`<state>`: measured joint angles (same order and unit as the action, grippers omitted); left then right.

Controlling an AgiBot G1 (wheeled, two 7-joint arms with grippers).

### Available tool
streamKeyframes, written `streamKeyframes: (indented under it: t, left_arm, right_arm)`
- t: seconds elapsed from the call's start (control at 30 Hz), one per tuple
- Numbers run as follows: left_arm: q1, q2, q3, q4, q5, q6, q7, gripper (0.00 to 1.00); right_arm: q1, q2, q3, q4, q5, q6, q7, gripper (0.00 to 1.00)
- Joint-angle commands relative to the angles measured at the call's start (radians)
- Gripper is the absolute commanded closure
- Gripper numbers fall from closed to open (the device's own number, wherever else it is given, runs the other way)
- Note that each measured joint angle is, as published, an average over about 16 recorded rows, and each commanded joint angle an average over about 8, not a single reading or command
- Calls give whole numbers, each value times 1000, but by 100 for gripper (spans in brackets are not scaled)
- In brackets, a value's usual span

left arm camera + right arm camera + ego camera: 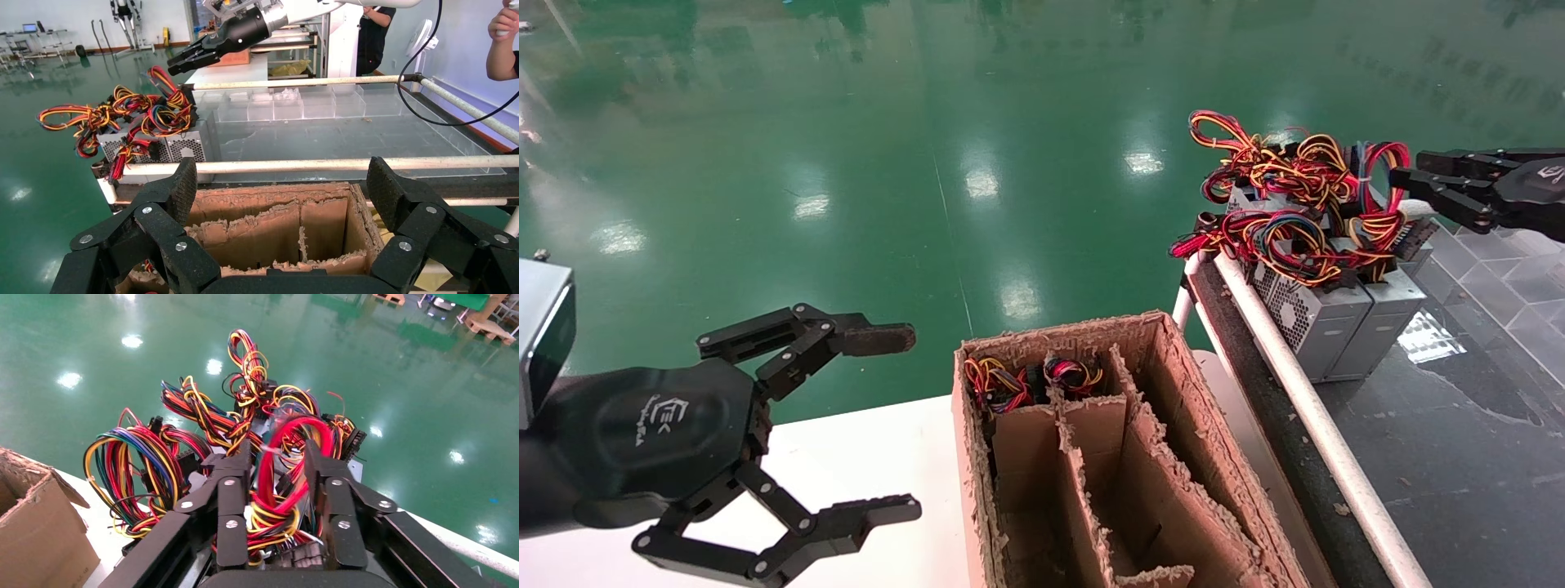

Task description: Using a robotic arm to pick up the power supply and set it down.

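Light grey power supplies (1316, 320) stand side by side on the black belt, their fan grilles facing me and their red, yellow, black and blue wires (1291, 192) piled on top. My right gripper (1408, 181) reaches in from the right at wire height. In the right wrist view it (276, 456) is nearly closed, its fingers standing on either side of a red wire loop (287, 438). My left gripper (895, 425) hangs wide open and empty beside the cardboard box, which it (283, 177) faces. The left wrist view shows the power supplies (183, 144) beyond the box.
The brown cardboard box (1164, 457) with dividers stands in front of me on a white table (862, 457); wires (1009, 382) fill its far compartments. A white rail (1303, 392) edges the belt (1459, 457). Clear plastic trays (306, 104) line the belt's far side.
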<state>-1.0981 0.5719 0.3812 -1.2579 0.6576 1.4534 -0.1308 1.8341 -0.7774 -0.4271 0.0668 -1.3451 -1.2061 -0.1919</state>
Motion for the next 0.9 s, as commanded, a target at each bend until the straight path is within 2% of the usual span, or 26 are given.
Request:
streamKeyframes:
  t: [0.03, 0.4, 0.9]
  left_arm:
    - [0, 0, 0, 0, 0, 0, 0, 0]
    - [0, 0, 0, 0, 0, 0, 0, 0]
    - [0, 0, 0, 0, 0, 0, 0, 0]
  right_arm:
    - [3, -4, -6, -4, -8, 8, -4, 0]
    - [20, 25, 36, -42, 59, -126, 104, 0]
    - [-164, 60, 65, 257, 194, -168, 172, 0]
